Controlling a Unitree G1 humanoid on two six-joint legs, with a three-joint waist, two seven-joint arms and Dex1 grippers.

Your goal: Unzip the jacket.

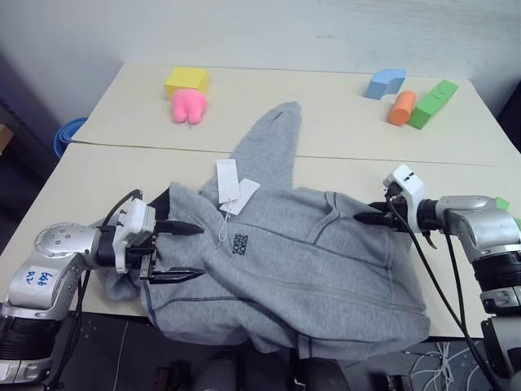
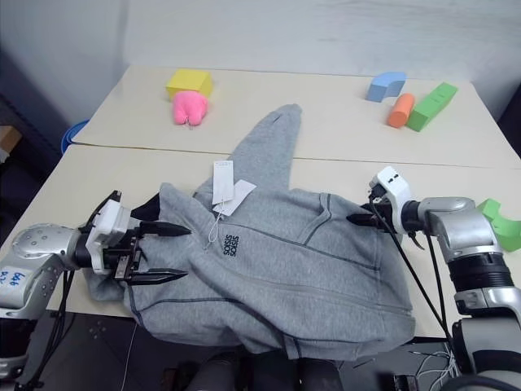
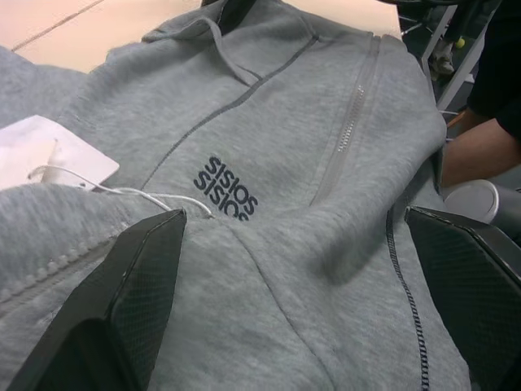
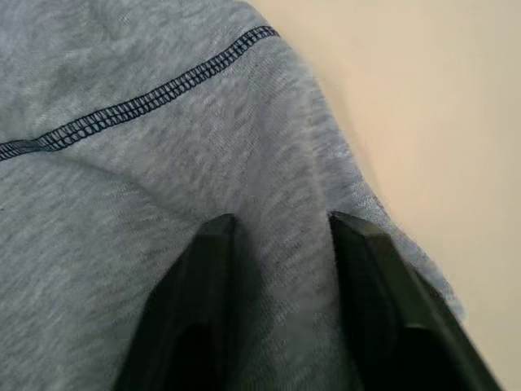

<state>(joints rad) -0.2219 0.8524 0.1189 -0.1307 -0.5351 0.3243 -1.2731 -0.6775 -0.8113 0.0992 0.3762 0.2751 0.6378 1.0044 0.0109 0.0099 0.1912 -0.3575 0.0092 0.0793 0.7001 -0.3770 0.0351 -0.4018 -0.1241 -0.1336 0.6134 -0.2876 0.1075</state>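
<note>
Two pale beige tables (image 1: 342,134) butt together along a seam, in front of a plain white wall. At the far edge, about eleven o'clock, sit a yellow block (image 1: 186,81) and a pink plush toy (image 1: 188,105); at one o'clock lie a blue curved block (image 1: 385,82), an orange cylinder (image 1: 401,107) and a green block (image 1: 433,103). The jacket (image 1: 301,269) sprawls across the near table at six o'clock, one sleeve stretching toward twelve, its white tag (image 1: 231,189) near the collar.

The left gripper (image 1: 177,252), at nine o'clock, hangs with fingers wide apart over the jacket's edge. The right gripper (image 1: 364,218), at three o'clock, is closing on a fold of the jacket's cloth, which the right wrist view shows bunched between its fingers (image 4: 207,285). The left wrist view shows the dark chest logo (image 3: 226,187), the zipper and a person's arm (image 3: 476,151) beyond the table.
</note>
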